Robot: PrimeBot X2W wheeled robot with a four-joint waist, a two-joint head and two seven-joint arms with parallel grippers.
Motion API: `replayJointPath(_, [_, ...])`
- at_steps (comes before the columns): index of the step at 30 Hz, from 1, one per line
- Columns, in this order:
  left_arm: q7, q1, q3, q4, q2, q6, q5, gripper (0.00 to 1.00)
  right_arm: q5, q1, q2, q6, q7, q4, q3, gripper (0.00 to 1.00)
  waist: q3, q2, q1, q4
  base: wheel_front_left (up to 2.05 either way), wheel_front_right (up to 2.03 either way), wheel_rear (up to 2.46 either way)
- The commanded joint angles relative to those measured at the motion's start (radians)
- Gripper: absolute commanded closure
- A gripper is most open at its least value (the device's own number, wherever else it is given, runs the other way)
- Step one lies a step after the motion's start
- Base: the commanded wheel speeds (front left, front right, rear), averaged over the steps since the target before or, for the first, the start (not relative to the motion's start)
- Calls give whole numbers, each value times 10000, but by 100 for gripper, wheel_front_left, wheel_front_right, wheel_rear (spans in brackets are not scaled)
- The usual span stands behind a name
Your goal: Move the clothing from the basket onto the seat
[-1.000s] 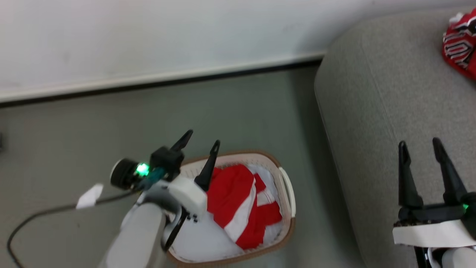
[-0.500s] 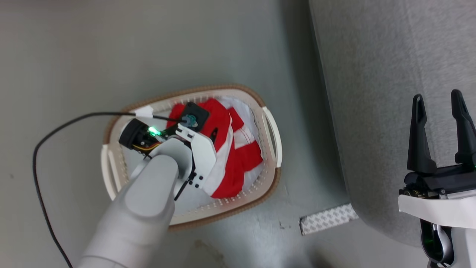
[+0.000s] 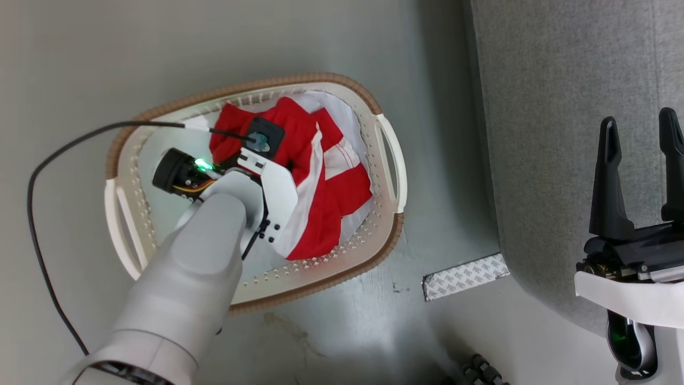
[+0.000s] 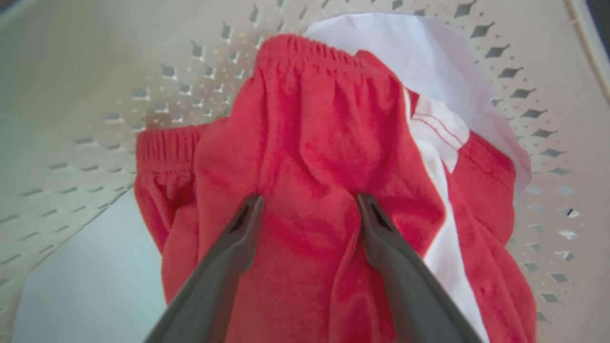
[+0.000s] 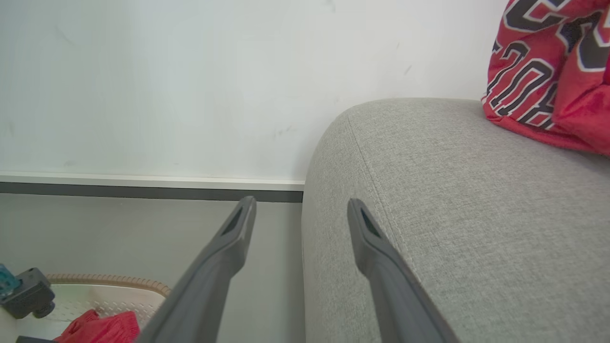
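The clothing (image 3: 320,214), red shorts with white stripes, lies bunched in the basket (image 3: 387,251) on the floor, partly over a pale pad (image 4: 90,271). My left tool (image 4: 309,200) points down into it, jaws wide apart with nothing held. The tips sit at the red cloth, astride a raised fold, though I cannot tell whether they press in. My right tool (image 3: 639,118) hangs over the seat (image 3: 534,133), equally wide and empty. A red jersey (image 5: 548,71) lies on the seat, well apart from the basket.

As I judge it, the risk lies in how deep I bite. If I close too shallow I pinch a thin ridge, and the slick cloth slides out on the lift. If I go too deep, the pad may come up with the shorts. A trailing leg could drag on the rim and tip the light basket. The black cable (image 3: 133,123) crosses the rim by my wrist and could snag.
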Motion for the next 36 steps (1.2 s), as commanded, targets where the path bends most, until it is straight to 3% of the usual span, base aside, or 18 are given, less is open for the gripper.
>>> replayJointPath(1, [19,-140,-40,177,52,17,-27,0,61,-142,2,-25,9,-70,-6,0,161,0,-2,-72,0,0,0])
replayJointPath(5, [-85,-305,-156,620,53,-73,-107,0,87,35,2,-25,9,-130,-30,0,240,0,-2,-66,0,0,0])
replayJointPath(6, [-126,-328,-195,701,51,-90,-146,58,84,68,2,-25,9,-134,-38,0,247,0,-2,-72,0,0,0])
replayJointPath(7, [-122,-325,-264,797,49,-141,-135,100,98,83,2,-25,9,-123,-47,0,244,0,-2,-81,0,0,0])
replayJointPath(13, [-512,-256,-440,1011,47,-291,-415,100,177,-120,2,-25,9,-28,-115,0,-89,0,-2,26,0,0,0])
replayJointPath(18, [-1297,436,-414,649,45,-448,-1168,100,34,65,-1,-25,7,235,-229,0,-1120,0,-2,419,0,0,0])
replayJointPath(27, [-2299,2277,-791,-390,40,-642,-2474,100,-225,897,-151,-25,9,1086,-398,0,-4010,0,-2,1366,0,0,0])
replayJointPath(36, [-2809,4024,-539,-1619,66,-373,-3421,100,-368,1997,-193,-25,9,2046,-12,0,-6923,0,-2,2006,0,0,0])
